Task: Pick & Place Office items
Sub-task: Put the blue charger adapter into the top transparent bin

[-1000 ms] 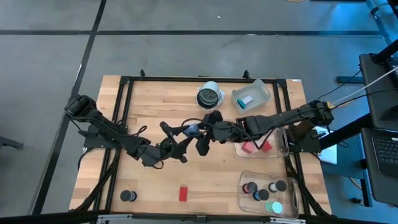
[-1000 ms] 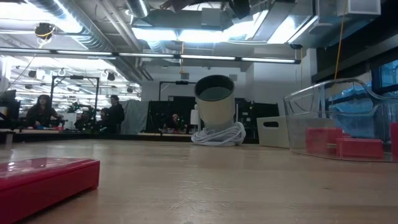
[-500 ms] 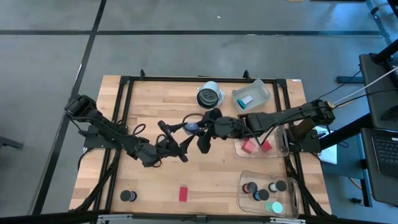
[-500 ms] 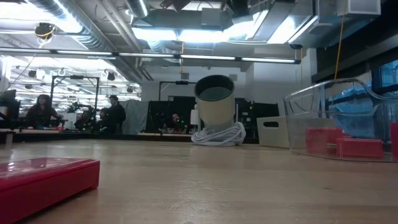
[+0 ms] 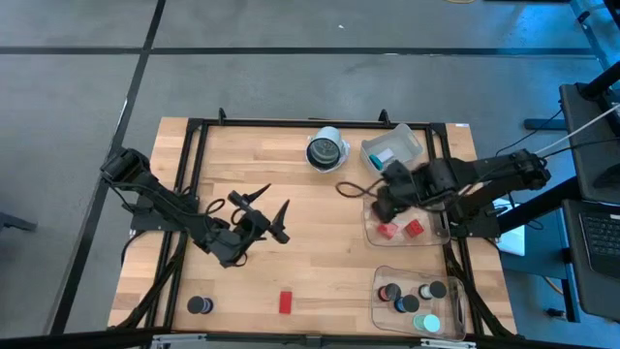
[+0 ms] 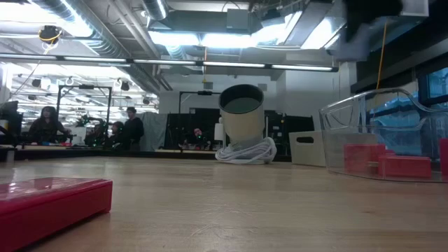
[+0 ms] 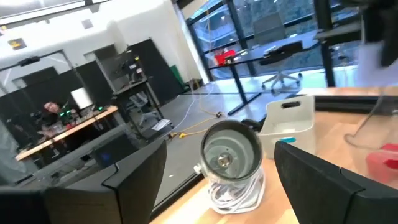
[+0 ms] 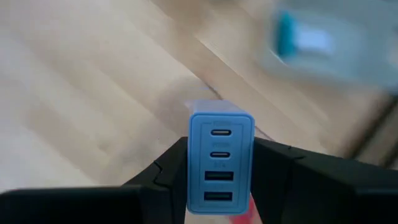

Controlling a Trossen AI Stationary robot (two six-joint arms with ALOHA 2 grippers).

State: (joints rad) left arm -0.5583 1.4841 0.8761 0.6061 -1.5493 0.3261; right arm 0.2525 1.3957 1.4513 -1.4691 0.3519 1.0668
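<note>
While the left gripper [image 5: 260, 210] gapes empty, the right gripper [image 8: 221, 177] clamps a pale blue charger [image 8: 221, 163] between its fingers [image 8: 171, 171].

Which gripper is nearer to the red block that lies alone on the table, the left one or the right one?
Left. The left gripper hangs open high up, well behind the red block. The right gripper is farther, by the bins, shut on the blue charger.

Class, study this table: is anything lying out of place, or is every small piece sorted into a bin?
Two pieces lie loose on the bare wood at the front: a red block and a black disc, while similar pieces sit in clear bins on the right side.
</note>
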